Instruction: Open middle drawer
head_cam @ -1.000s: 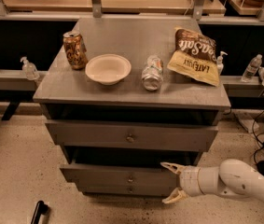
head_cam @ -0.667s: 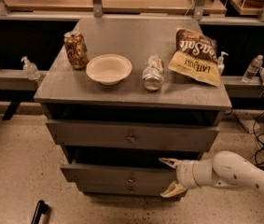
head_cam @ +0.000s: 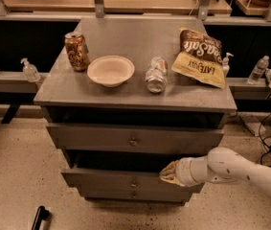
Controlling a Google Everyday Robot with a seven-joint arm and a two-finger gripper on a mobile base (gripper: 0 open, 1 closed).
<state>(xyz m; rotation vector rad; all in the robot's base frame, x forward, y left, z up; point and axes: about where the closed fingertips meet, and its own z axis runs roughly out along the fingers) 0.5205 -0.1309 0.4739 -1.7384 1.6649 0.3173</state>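
Your gripper [head_cam: 169, 173] is low at the front of the cabinet, at the end of the white arm [head_cam: 242, 169] that comes in from the right. Its tip lies against the top edge of the middle drawer [head_cam: 106, 178], to the right of the small round knob [head_cam: 134, 182]. It is mostly closed and still closing, and it is not on the knob.

On the grey surface [head_cam: 125, 32], a brown can [head_cam: 76, 51] stands near the left edge. A pale bowl [head_cam: 110, 70] is just beside it, toward the front edge. A clear bottle [head_cam: 156, 74] lies on its side near the middle, and a chips bag [head_cam: 198, 56] stands upright toward the right edge. The floor [head_cam: 15, 176] is speckled.

The middle drawer is the second of three grey fronts, under the top drawer [head_cam: 92, 138]. Its front stands a little forward, with a dark gap above it.
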